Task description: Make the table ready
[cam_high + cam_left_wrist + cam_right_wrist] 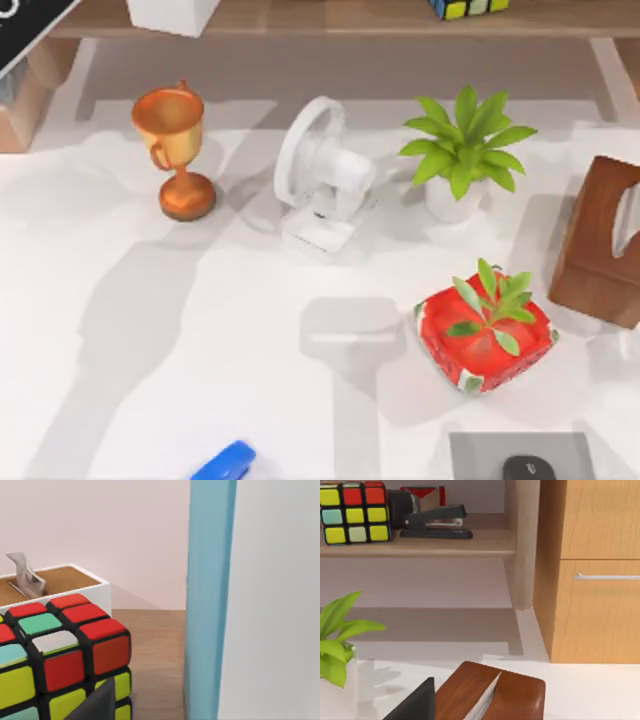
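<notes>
The white table (200, 380) carries a copper trophy (176, 150), a white desk fan (320, 180), a green plant in a white pot (460, 150) and a leafy plant in a red pot (485, 330). A dark part of my left gripper (97, 705) shows close beside a colourful puzzle cube (60, 655) on the brown shelf board (155, 650). A dark part of my right gripper (415, 702) hangs just above the brown wooden tissue box (490, 692) at the table's right side.
A blue object (225, 462) lies at the front edge, with a black mouse (527, 467) on a grey pad (480, 450) at the front right. The shelf (420, 542) holds a black stapler (435, 522) and a white box (170, 15). A wooden drawer cabinet (595, 570) stands at the right.
</notes>
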